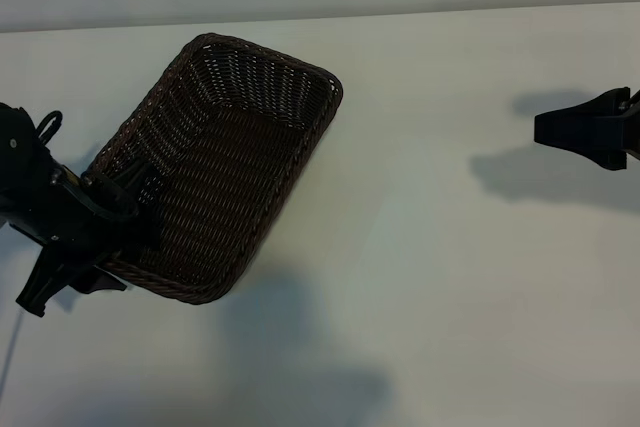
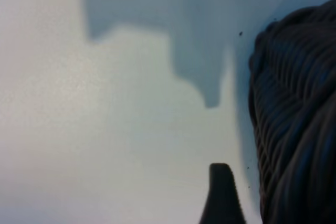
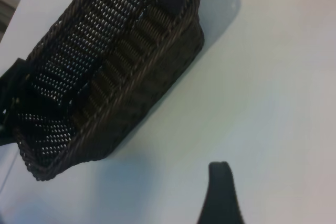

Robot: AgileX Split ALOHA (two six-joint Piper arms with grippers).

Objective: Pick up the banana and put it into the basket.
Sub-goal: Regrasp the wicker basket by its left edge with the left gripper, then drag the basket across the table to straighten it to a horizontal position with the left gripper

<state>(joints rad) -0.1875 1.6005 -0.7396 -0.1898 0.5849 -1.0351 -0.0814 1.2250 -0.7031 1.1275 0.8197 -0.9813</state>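
L hand (image 1: 60, 282) hung at the near-left corner of the basket (image 1: 225, 162), over the braided rim and low to the table (image 1: 450, 277). Its fingers couldn't be made out in the exterior view, and its own wrist cam showed only one dark fingertip (image 2: 221, 192) beside the wicker wall, w/ bare table past it, so apart or together: cannot tell. Nothing seen in its grip.

R hand (image 1: 590, 127) sat well off to the basket's right, near the view's edge, nothing between its fingers; by the look of it they stood apart, though only one fingertip (image 3: 221, 192) showed in its wrist cam.

Banana: not visible in any view. Basket interior looked empty where visible, though the L arm covered part of the near-left end. So which way the fruit lay from either hand, and how its long axis ran, can't be said from here.

Basket's long axis ran diagonal, from near-left by the L hand to far-right. L hand was by far the nearer to it. My guess: if the banana were hidden under the L arm, that arm would do the pick.
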